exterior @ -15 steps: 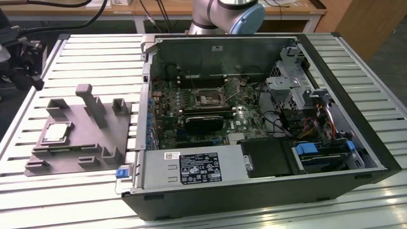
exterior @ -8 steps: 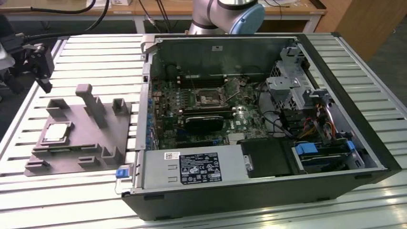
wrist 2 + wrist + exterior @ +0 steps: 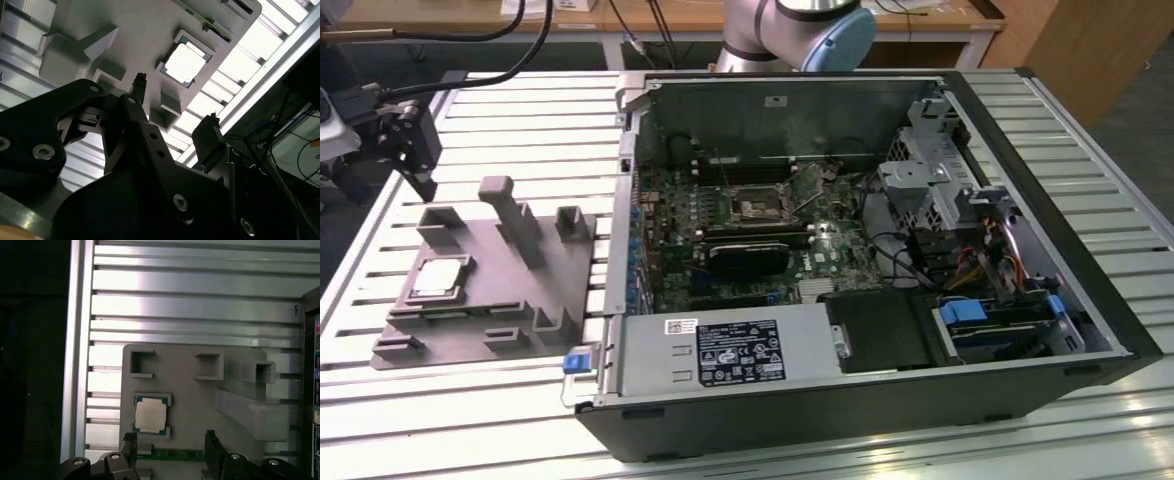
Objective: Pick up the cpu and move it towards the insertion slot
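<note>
The cpu (image 3: 438, 278) is a small silvery square chip lying flat in its seat on the grey plastic fixture (image 3: 494, 300), at the exterior view's left. It shows in both wrist views (image 3: 185, 64) (image 3: 150, 416). My gripper (image 3: 416, 170) hangs above the far left end of the fixture, clear of the chip. In both wrist views the gripper (image 3: 175, 107) (image 3: 170, 447) is open with nothing between its two black fingers (image 3: 212, 450), and the chip sits off to one side of the gap. The insertion slot (image 3: 758, 207) is a metal-framed socket on the green board inside the computer case.
The open black computer case (image 3: 1107, 300) lies on a slatted aluminium table (image 3: 480, 420). Inside are a black fan shroud (image 3: 750, 255), a labelled power supply (image 3: 720, 350), a drive cage (image 3: 921, 180) and loose cables (image 3: 987, 260). Upright posts (image 3: 514, 215) rise from the fixture.
</note>
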Motion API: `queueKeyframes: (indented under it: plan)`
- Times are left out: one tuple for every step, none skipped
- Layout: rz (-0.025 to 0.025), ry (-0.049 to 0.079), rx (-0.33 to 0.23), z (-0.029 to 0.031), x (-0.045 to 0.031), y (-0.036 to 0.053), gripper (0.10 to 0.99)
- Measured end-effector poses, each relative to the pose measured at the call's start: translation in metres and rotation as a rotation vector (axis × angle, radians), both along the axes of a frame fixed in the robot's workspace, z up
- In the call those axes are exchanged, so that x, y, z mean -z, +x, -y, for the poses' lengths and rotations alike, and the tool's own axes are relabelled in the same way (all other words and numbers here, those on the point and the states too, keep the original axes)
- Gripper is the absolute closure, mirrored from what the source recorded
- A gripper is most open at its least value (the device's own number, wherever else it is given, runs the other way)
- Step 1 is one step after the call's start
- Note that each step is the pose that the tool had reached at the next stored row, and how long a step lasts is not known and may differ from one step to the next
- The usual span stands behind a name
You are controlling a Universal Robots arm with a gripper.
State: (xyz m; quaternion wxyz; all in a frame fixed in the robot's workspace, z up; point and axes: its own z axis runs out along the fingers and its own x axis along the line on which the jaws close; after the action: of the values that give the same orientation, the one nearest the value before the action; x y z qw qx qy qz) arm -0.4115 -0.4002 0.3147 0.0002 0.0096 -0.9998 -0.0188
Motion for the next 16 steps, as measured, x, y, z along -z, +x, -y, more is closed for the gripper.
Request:
queueKeyframes:
  plan:
    - [0.0,0.0,0.0,0.0,0.0011,0.0,0.439]
    - [0.0,0.0,0.0,0.0,0.0019,0.0,0.439]
    - [0.0,0.0,0.0,0.0,0.0027,0.0,0.439]
    - [0.0,0.0,0.0,0.0,0.0034,0.0,0.439]
    - [0.0001,0.0,0.0,0.0,0.0043,0.0,0.439]
    - [0.0,0.0,0.0,0.0,0.0052,0.0,0.439]
    - [0.0001,0.0,0.0,0.0,0.0066,0.0,0.439]
    - [0.0,0.0,0.0,0.0001,0.0081,0.0,0.439]
    - [0.0,0.0,0.0,0.0001,0.0097,-0.0001,0.439]
    - [0.0,0.0,0.0,0.0003,0.0115,-0.0001,0.439]
    - [0.0001,0.0,0.0,0.0004,0.0132,-0.0001,0.439]
    - [0.0,0.0,0.0,0.0005,0.0147,-0.0001,0.439]
    - [0.0,0.0,-0.001,0.0006,0.0163,-0.0001,0.439]
    - [0.0,0.0,-0.001,0.0007,0.0178,-0.0002,0.439]
    - [0.0,0.0,-0.001,0.0009,0.0192,-0.0002,0.439]
    - [0.0001,0.0,-0.001,0.0011,0.0206,-0.0003,0.439]
